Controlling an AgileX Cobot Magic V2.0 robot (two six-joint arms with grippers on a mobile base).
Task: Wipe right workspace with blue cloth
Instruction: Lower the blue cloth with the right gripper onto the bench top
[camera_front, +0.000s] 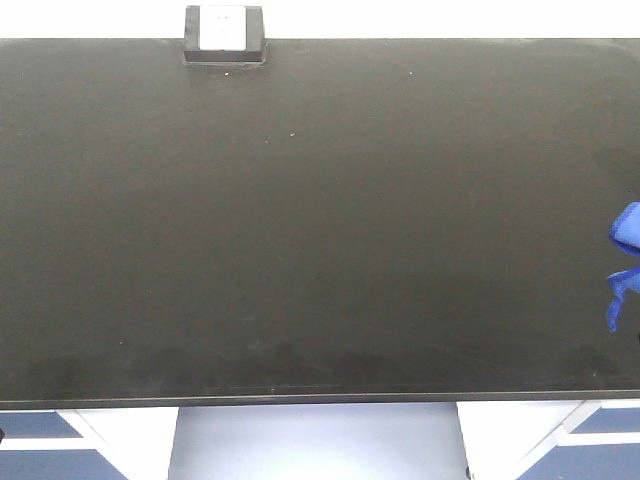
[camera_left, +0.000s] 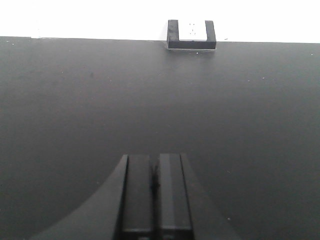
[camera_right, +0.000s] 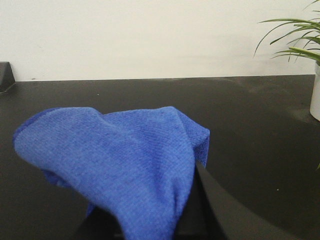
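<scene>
The blue cloth (camera_right: 120, 160) bunches out of my right gripper (camera_right: 150, 220), which is shut on it; the cloth hides most of the fingers. In the front view only a bit of the cloth (camera_front: 625, 262) shows at the right edge, hanging above the black table (camera_front: 300, 220); the right gripper itself is out of that frame. My left gripper (camera_left: 155, 187) is shut and empty, its two fingers pressed together, low over the table and pointing at the far edge.
A small black and white socket box (camera_front: 224, 36) stands at the table's far edge; it also shows in the left wrist view (camera_left: 191, 34). A potted plant (camera_right: 305, 50) stands at the far right. White cabinets (camera_front: 500, 440) lie below the front edge.
</scene>
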